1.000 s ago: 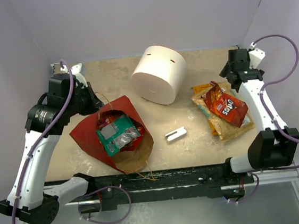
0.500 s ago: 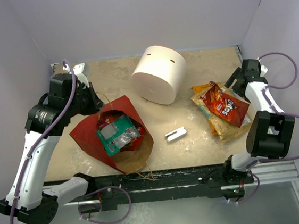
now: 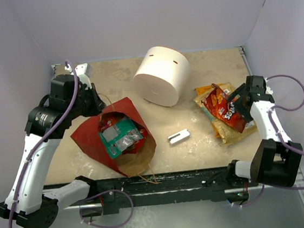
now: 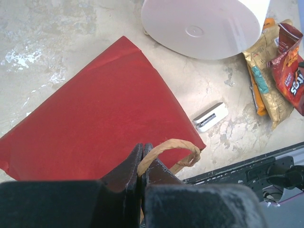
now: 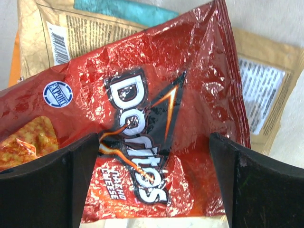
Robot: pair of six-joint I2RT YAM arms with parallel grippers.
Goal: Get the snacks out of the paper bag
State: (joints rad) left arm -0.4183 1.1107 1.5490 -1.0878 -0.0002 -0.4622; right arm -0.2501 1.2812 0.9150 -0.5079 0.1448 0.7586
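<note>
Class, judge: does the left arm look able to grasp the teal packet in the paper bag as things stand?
Probably not: the left gripper is shut on the twine handle of the paper bag, though the teal packet lies uncovered in its mouth.

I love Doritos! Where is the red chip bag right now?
In the top view the red chip bag lies on the right side of the table, on top of yellow packets, with the open right claw just above it.
</note>
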